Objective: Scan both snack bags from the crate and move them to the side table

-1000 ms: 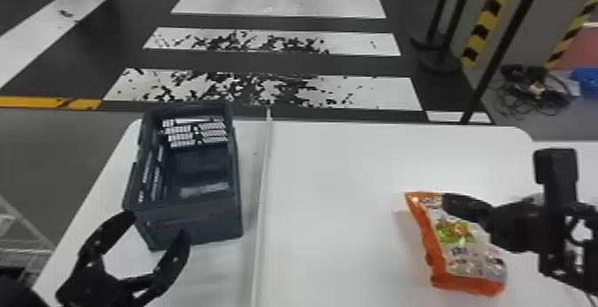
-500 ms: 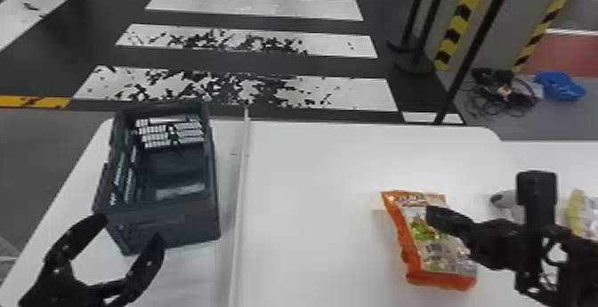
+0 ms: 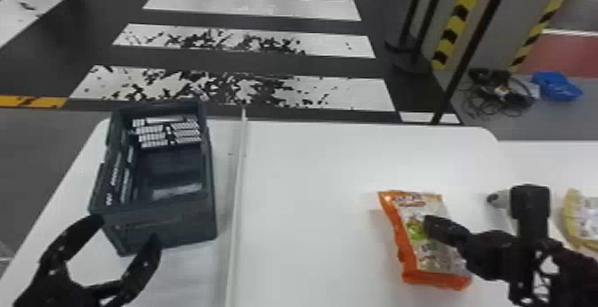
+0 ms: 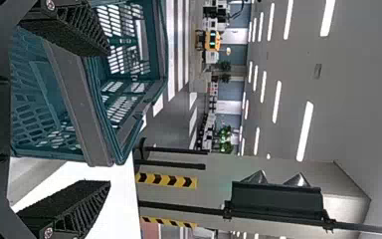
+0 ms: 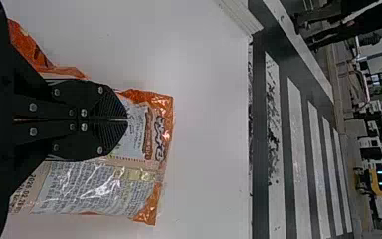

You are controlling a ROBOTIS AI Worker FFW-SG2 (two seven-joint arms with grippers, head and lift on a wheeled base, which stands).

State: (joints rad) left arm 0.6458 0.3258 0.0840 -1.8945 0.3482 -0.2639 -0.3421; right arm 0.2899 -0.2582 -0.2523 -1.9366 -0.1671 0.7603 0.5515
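R grip (image 3: 430, 225) is over the orange bag (image 3: 420, 239), head view, fingers tog., tip to tip. Wrist view of R grip (image 5: 128, 119): pads meet along one line, w/ the bag spread out behind them & on both sides. Can't tell if tips touch it.

Bag lies on the white table (image 3: 311, 172), R part, well apart fr. the crate; orange edges, printed clear-ish middle, one end past the fingertips.

L grip (image 3: 125, 229) is at the crate's (image 3: 167, 224) near end, fingers wide apart, nothing held. Wrist view of L grip (image 4: 110, 117): one finger by the crate wall, the other over white tabletop; wide gap btwn.

Crate: dk blue-grey, slotted walls, upright on table's L part. Long pale strip (image 3: 238, 195) runs front to back on the table, just beside the crate, btwn it & the orange bag.

Small grey item (image 3: 500, 198) nr R arm, partly hidden by it. Yellow bag (image 3: 583, 219) at far R, on white top too, cut by view edge.

Bkgd: striped floor (image 3: 244, 88), blk posts (image 3: 471, 48), cables (image 3: 498, 90) & a blue thing (image 3: 556, 86) on the floor at R.
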